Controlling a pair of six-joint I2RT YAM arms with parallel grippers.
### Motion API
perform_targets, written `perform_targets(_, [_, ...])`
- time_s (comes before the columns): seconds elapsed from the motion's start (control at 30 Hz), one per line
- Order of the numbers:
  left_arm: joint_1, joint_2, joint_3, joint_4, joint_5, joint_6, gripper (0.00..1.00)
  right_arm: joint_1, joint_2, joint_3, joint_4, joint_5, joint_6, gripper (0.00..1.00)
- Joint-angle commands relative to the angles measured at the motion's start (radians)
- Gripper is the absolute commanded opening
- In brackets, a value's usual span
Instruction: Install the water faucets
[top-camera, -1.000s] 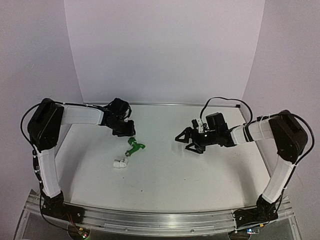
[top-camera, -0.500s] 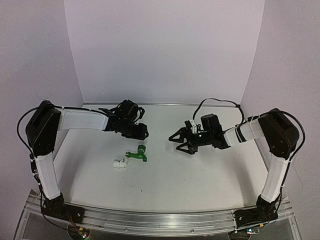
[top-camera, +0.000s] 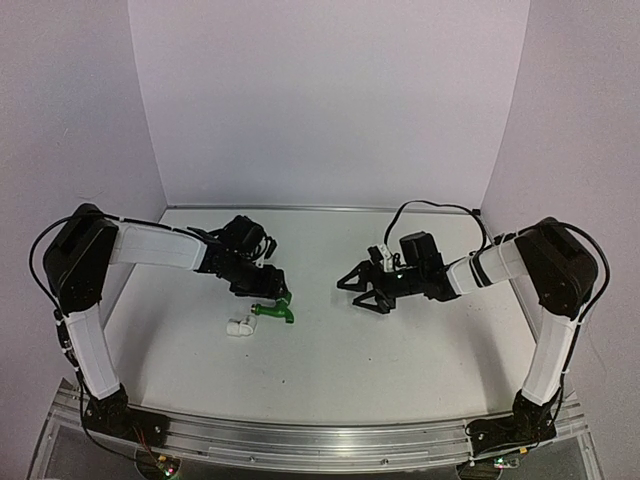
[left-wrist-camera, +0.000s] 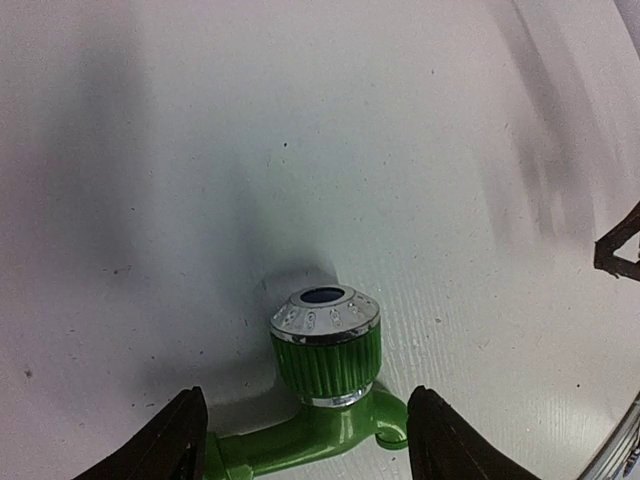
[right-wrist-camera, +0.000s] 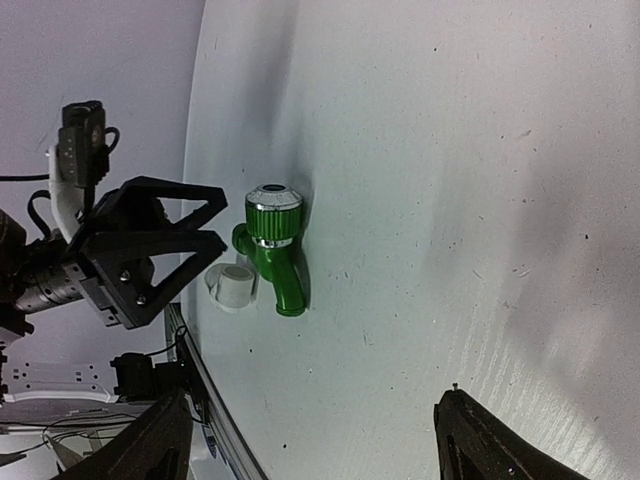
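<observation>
Currently flat on the table (top-camera: 400, 340), green tap (left-wrist-camera: 325, 345) between open left fingers (left-wrist-camera: 185, 440), white fitting (top-camera: 240, 326) just beside it, empty open right fingers (right-wrist-camera: 490, 445) well apart from it; likely hazard: off-centre closing skidding the tap against the fitting.

Two arms here. The left arm (top-camera: 150, 243) and the right arm (top-camera: 500, 262) both wear smooth white shells over their long links, with chunky black housings at every joint. A thin black cable (top-camera: 437, 205) arcs at twelve o'clock off the right wrist. The left gripper (top-camera: 272, 293) and the right gripper (top-camera: 350, 290) are all black, with open-framed triangular fingers. Black bases (top-camera: 105, 410) sit on an aluminium rail (top-camera: 320, 440) at six o'clock.
</observation>
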Motion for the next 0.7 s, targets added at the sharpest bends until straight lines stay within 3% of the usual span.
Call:
perform_targets(0.0, [-0.007,0.062,0.076,0.007,0.072,-0.008,0.70,0.025,-0.032,0.000,0.008,0.017,-0.021,0.86])
perform_targets(0.27, [-0.008,0.159,0.155,-0.014,0.039,-0.053,0.52,0.082,0.006,0.015,0.012,0.051,-0.049,0.86])
perform_targets(0.53, [-0.008,0.200,0.205,-0.032,0.043,-0.069,0.22,0.134,0.059,0.066,0.007,0.121,-0.080,0.87])
perform_targets(0.67, [-0.008,0.201,0.224,-0.034,0.062,-0.076,0.16,0.140,0.099,0.095,0.007,0.132,-0.093,0.85])
